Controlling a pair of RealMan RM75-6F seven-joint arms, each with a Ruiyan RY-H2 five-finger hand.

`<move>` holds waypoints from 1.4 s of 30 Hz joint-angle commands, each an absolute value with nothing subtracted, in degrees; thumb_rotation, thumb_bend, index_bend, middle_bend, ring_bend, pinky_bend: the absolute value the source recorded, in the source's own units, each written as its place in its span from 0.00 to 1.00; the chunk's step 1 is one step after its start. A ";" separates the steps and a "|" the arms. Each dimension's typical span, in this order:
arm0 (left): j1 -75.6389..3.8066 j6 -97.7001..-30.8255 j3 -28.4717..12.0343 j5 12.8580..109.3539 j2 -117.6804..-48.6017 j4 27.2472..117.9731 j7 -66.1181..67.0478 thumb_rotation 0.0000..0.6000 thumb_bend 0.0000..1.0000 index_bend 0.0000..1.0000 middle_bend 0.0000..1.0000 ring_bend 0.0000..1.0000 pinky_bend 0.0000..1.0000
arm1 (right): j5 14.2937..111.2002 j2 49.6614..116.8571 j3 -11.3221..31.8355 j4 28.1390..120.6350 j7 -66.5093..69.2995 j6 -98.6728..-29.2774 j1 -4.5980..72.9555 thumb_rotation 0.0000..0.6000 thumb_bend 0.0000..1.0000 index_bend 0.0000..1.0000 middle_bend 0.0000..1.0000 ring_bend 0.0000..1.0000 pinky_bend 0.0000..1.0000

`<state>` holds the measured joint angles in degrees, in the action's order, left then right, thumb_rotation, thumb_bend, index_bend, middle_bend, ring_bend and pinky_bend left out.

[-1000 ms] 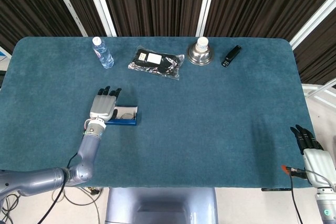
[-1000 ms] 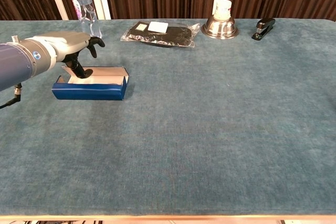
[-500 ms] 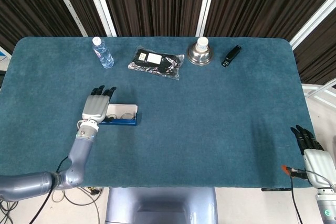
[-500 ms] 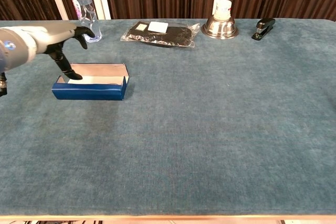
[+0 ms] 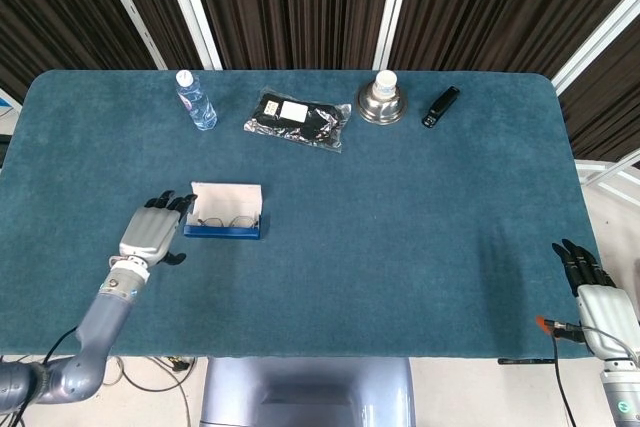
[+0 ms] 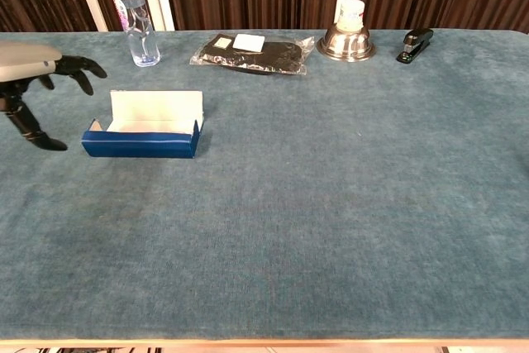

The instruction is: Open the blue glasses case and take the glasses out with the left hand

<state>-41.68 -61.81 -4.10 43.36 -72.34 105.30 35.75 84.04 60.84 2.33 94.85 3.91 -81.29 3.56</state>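
Observation:
The blue glasses case lies on the table's left side with its white-lined lid standing open. Thin-framed glasses rest inside it in the head view; the chest view hides them behind the case wall. My left hand hovers just left of the case, fingers spread, holding nothing and not touching it. My right hand stays at the table's near right corner, fingers extended and empty.
Along the far edge stand a clear water bottle, a black packet in plastic, a metal bowl with a white cup and a black stapler.
My left hand has pulled back from over the case to its left side. The lid, which lay lower, now stands fully open and shows the glasses.

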 commanded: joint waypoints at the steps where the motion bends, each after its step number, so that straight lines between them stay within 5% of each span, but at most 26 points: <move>1: -41.19 -62.08 -3.50 45.12 -71.56 105.69 35.55 1.00 0.24 0.10 0.50 0.45 0.58 | 84.02 60.85 2.33 94.83 3.91 -81.27 3.56 1.00 0.12 0.00 0.00 0.00 0.21; 2: -41.08 -62.38 -3.38 45.87 -71.52 105.56 35.51 1.00 0.28 0.11 0.68 0.63 0.73 | 84.02 60.86 2.33 94.83 3.91 -81.26 3.57 1.00 0.12 0.00 0.00 0.00 0.21; 4: -40.84 -62.79 -2.90 47.90 -71.70 104.87 35.43 1.00 0.31 0.15 0.88 0.81 0.87 | 83.98 60.87 2.36 94.83 3.90 -81.23 3.59 1.00 0.12 0.00 0.00 0.00 0.21; 7: -41.20 -60.95 -2.25 45.97 -71.67 104.60 36.00 1.00 0.33 0.17 0.96 0.88 0.93 | 83.96 60.87 2.35 94.86 3.90 -81.18 3.59 1.00 0.12 0.00 0.00 0.00 0.21; 27: -47.45 -54.99 -1.38 31.95 -76.76 99.26 42.05 1.00 0.34 0.17 0.98 0.90 0.94 | 83.83 60.80 2.41 94.84 4.05 -81.15 3.57 1.00 0.12 0.00 0.00 0.00 0.21; 42: -47.54 -54.26 2.84 32.40 -71.03 107.80 42.58 1.00 0.34 0.31 0.99 0.91 0.95 | 83.94 60.81 2.39 94.86 3.97 -81.22 3.56 1.00 0.12 0.00 0.00 0.00 0.21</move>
